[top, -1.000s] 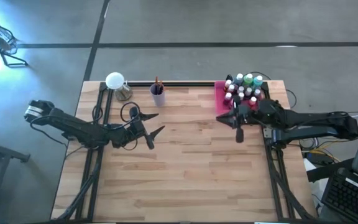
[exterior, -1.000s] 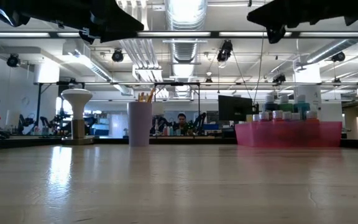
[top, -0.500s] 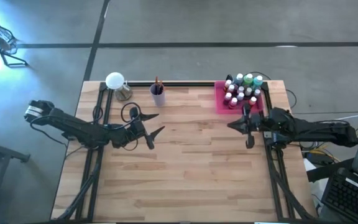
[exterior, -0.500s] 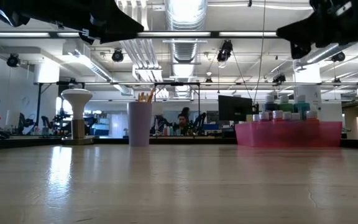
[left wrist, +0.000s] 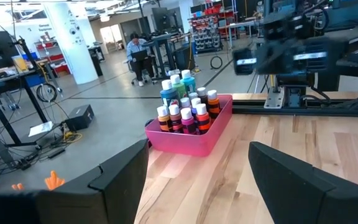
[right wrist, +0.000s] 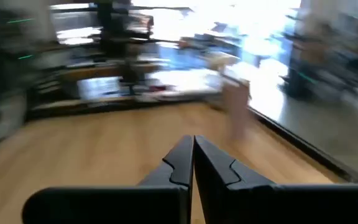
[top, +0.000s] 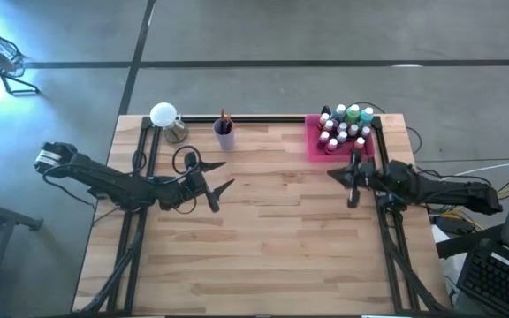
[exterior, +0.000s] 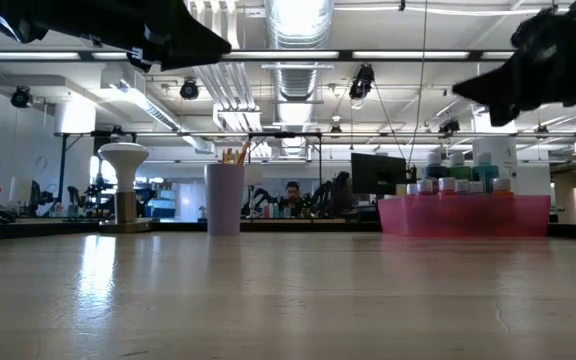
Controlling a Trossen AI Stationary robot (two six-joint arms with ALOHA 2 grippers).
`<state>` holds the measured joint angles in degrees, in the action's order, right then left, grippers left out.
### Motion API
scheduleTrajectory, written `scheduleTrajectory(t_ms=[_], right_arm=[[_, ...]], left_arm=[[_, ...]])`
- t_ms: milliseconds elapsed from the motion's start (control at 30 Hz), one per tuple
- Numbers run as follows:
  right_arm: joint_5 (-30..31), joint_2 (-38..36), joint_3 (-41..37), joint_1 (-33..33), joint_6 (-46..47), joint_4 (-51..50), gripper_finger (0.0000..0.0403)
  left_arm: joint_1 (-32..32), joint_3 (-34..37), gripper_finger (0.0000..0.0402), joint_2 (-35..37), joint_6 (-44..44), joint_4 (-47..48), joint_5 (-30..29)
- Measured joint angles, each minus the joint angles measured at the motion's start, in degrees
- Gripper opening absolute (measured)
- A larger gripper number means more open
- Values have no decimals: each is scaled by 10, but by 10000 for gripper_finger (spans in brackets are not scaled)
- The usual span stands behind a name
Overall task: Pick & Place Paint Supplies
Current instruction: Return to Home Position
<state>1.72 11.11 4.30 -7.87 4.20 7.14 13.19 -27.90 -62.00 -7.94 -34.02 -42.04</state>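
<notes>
1. The left gripper (top: 222,179) hangs above the left part of the desk (top: 263,247), its fingers spread wide and holding nothing. The lilac cup is near it, so a forward swing of this arm could strike the cup.
2. The lilac cup (top: 224,134) stands at the desk's far edge with brushes (top: 223,116) upright inside it. It is tall and narrow, so it would probably tip at a light knock and spill them.
3. The pink tray (top: 311,146) lies at the far right corner, packed with white-capped paint bottles (top: 345,125). No supplies show loose on the desk.
4. The right gripper (top: 350,175), clenched on nothing, hangs just beside the tray's near edge. If its retreat drifts toward the tray or dips, it could clip the wall and topple bottles.
</notes>
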Motion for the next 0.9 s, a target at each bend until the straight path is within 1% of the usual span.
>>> scheduleTrajectory(t_ms=[100, 200, 233, 333, 433, 500, 567, 633, 700, 733, 800, 900], right_arm=[[111, 4, -16, -1, 55, 0, 8], [183, 9, -30, -1, 76, -7, 8], [196, 10, -32, -1, 76, -14, 8], [205, 14, -33, 0, 74, -40, 8], [205, 16, -33, 0, 76, -52, 8], [206, 17, -33, 0, 76, -52, 8], [205, 18, -33, 0, 75, -52, 8], [205, 18, -33, 0, 74, -52, 8], [205, 17, -33, 0, 74, -52, 8], [205, 17, -33, 0, 74, -52, 8], [205, 18, -33, 0, 74, -52, 8], [205, 18, -33, 0, 74, -52, 8]], left_arm=[[0, 0, 282, 0, 0, 4, 0], [0, 0, 282, 2, 0, 4, 0], [0, 0, 282, 3, 0, 4, 0], [0, 2, 282, 22, 0, 26, 1], [0, 2, 282, 64, 3, 81, 1], [2, 8, 282, 105, 37, 120, 15], [2, 24, 282, 148, 96, 130, 49], [2, 47, 282, 193, 133, 130, 74], [1, 71, 282, 235, 149, 131, 99], [1, 86, 282, 258, 138, 132, 124], [0, 117, 282, 305, 90, 136, 206], [-4, 167, 282, 356, 16, 138, 366]])
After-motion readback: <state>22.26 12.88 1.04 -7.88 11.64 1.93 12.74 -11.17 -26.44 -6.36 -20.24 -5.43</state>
